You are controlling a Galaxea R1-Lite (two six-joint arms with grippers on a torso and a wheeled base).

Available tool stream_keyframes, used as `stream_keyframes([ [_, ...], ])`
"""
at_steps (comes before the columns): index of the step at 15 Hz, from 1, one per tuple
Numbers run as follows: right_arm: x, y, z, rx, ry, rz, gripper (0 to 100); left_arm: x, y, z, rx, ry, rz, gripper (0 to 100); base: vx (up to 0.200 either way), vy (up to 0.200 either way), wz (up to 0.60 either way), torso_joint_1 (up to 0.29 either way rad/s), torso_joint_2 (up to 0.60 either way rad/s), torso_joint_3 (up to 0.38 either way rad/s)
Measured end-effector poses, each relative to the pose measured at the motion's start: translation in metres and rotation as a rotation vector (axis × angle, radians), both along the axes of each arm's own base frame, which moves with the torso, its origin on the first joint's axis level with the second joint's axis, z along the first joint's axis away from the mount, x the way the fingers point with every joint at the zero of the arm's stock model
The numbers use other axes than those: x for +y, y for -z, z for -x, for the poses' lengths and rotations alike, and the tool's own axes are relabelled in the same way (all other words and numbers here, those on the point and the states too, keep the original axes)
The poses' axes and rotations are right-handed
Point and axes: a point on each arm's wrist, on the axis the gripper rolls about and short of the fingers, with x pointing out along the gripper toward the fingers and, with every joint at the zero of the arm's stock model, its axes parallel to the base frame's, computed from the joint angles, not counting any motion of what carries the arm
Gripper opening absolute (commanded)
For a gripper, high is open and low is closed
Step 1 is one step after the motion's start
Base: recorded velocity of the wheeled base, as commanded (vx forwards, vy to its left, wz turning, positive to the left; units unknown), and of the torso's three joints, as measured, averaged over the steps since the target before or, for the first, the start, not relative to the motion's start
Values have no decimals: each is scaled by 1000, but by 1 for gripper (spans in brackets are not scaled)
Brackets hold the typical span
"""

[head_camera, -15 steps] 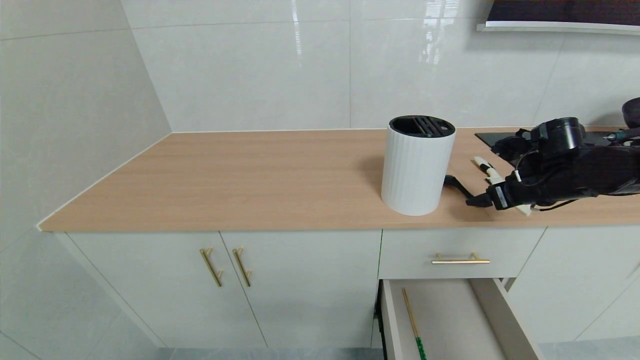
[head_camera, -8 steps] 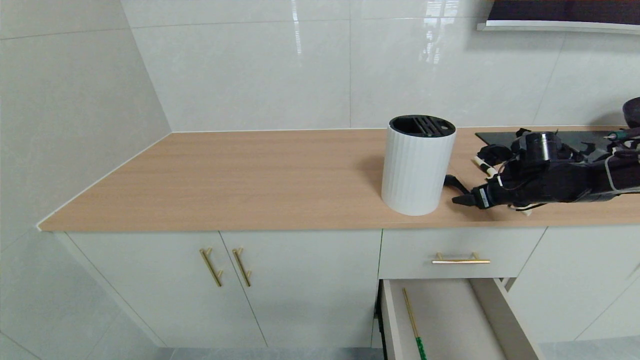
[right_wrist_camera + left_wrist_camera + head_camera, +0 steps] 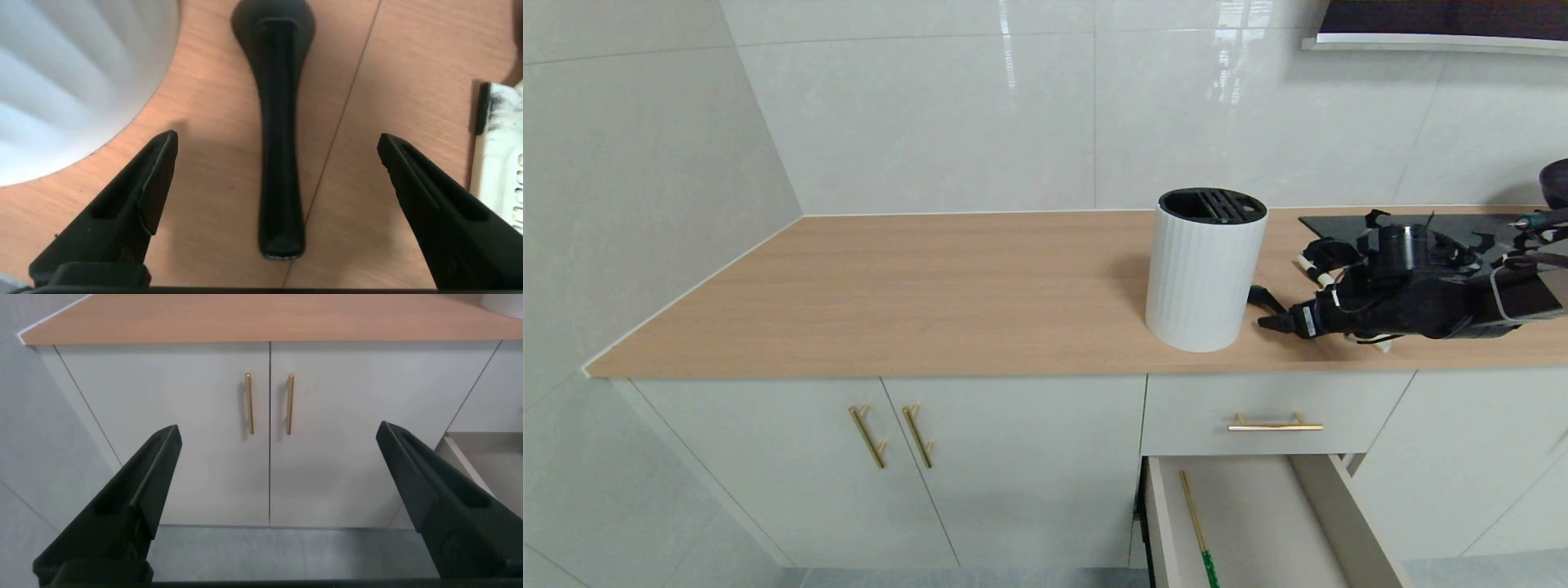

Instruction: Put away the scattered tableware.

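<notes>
Head, drawer: pulled open under the counter, with chopsticks lying inside. I'd guess that part is sorted.
Head, holder: white slotted tub standing upright on the counter. I can't tell if anything is in the slots.
Head, leftovers: a black utensil lies flat on the counter just beside the holder, and a white utensil sits a bit further right. Neither is put away yet, so I'd call the job somewhere around halfway.
Head, right gripper: down low at the black utensil, right next to the holder.
Left wrist, left gripper: jaws spread wide with nothing between them, facing the cupboard doors below the counter. It's well away from the tableware.
Right wrist, right gripper: jaws wide, one finger on each side of the black utensil and not gripping it yet.
Right wrist, neighbours: the holder is close on one side and the white utensil is near the other finger.
Next up, my guess: close on the black handle, lift it, then deal with the white one.
</notes>
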Motion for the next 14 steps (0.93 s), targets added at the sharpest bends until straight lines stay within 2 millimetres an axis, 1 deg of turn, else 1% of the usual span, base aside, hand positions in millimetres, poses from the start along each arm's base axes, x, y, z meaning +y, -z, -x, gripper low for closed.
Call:
stream_keyframes([
  [4,-4,5,-4,7,-10,-17,100,0,0,0,0,0,0,100,0,0,0,0,0,0],
  [5,-4,6,-4,10,-11,-18,0,0,0,0,0,0,0,100,0,0,0,0,0,0],
  [9,-3,13,-7,17,-13,-17,0,0,0,0,0,0,0,100,0,0,0,0,0,0],
  [14,-1,15,-7,30,-16,-16,0,0,0,0,0,0,0,100,0,0,0,0,0,0],
])
